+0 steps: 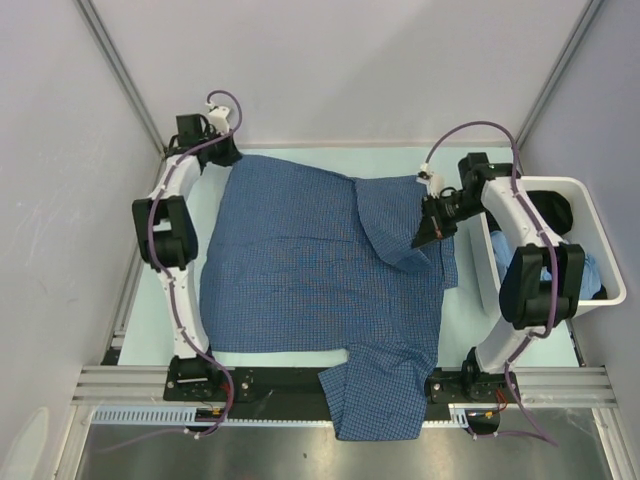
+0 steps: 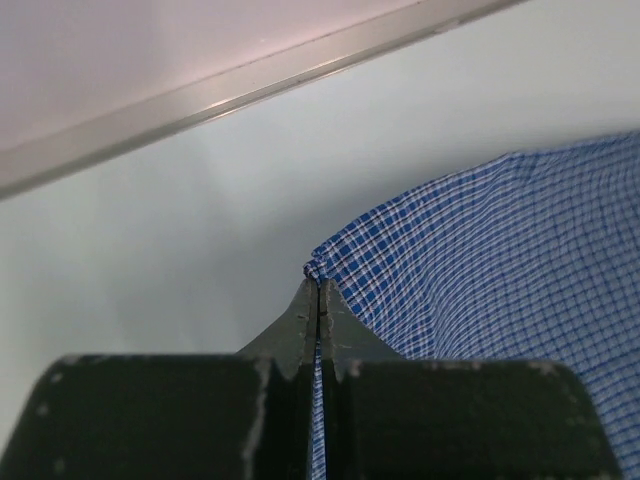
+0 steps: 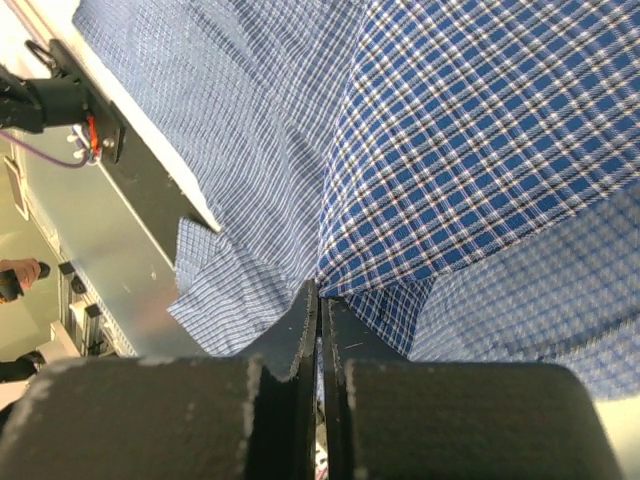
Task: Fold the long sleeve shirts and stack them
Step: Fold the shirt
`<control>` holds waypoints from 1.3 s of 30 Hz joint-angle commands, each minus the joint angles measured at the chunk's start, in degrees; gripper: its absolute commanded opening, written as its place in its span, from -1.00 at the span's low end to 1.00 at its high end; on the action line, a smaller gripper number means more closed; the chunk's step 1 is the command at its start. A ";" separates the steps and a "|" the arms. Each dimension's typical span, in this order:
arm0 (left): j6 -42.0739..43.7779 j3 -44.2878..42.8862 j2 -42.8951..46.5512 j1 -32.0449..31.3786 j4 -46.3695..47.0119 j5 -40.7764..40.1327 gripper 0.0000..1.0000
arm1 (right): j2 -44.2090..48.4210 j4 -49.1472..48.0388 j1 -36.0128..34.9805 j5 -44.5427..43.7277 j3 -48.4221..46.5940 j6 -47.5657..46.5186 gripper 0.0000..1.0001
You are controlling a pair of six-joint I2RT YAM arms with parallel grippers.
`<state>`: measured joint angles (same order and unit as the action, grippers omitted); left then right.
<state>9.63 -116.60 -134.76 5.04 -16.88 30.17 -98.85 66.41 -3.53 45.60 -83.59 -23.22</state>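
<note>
One of the long sleeve shirts point(image 1: 300, 270), dark blue with a fine white check, lies spread across the table, and one sleeve point(image 1: 375, 400) hangs over the near edge. My left gripper point(image 1: 228, 152) is at the shirt's far left corner. In the left wrist view this gripper point(image 2: 318, 285) is shut on the cloth edge point(image 2: 480, 260). My right gripper point(image 1: 422, 238) is at the shirt's right side, shut on a raised fold of it. The right wrist view shows the right gripper point(image 3: 320, 295) pinching the checked cloth point(image 3: 460, 150).
A white bin point(image 1: 603, 235) stands at the right behind the right arm, with dark cloth point(image 1: 550, 210) and light blue cloth point(image 1: 590, 275) inside. A metal rail point(image 2: 250, 85) and grey walls bound the pale table point(image 2: 150, 230) at the far side.
</note>
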 commanded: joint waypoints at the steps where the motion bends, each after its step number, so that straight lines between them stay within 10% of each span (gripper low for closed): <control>1: 14.61 7.67 9.94 0.85 0.45 4.28 -1.00 | 6.02 8.64 1.42 2.82 -2.89 -3.32 -1.00; 18: 46.35 41.95 37.37 7.27 -5.44 16.06 -1.00 | 33.44 9.35 1.16 2.30 -0.34 7.92 -1.00; 31: 67.96 57.35 46.87 7.44 -13.96 11.76 -0.99 | 36.45 11.55 -3.32 -6.76 -3.77 9.08 -1.00; 39: 75.98 58.24 46.16 7.62 -21.87 6.83 -0.40 | 33.20 13.56 -8.16 -10.27 -3.86 4.51 -1.00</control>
<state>78.59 -58.43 -90.11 12.47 -33.85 37.87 -64.05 76.97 -10.74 37.56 -85.89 -16.23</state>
